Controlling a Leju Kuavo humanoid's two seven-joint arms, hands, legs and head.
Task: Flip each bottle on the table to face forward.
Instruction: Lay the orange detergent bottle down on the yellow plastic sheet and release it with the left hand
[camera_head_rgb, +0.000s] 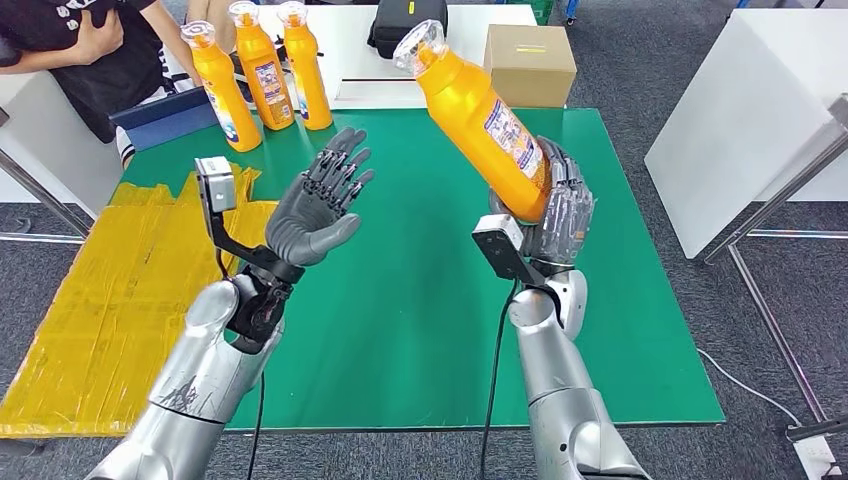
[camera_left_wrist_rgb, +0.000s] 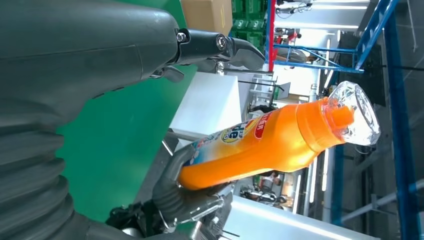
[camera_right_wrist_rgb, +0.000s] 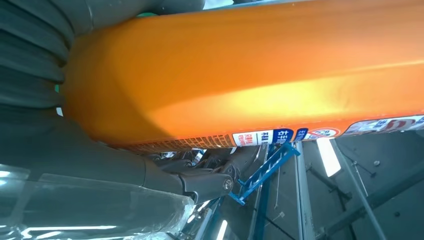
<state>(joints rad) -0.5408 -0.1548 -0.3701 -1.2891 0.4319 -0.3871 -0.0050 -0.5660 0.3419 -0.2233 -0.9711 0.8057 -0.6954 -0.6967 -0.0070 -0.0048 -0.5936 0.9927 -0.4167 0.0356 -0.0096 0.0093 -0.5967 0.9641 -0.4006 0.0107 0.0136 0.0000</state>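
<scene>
**Holding one bottle aloft over the green table**

Looking down from the head camera, I see the green table as the biggest thing, its near left corner covered, to the left of my left arm. A yellow sheet drapes over its left side. My right hand grips the base of an orange bottle, raised above the table and tilted with its clear cap toward the far left; the hand's fingers are curled around the bottle's right side. My left hand hangs beside it, palm up, fingers spread, holding nothing. Three more orange bottles stand upright at the far left edge. A cardboard box sits behind the table. A person's arm is cropped at top left.
</scene>
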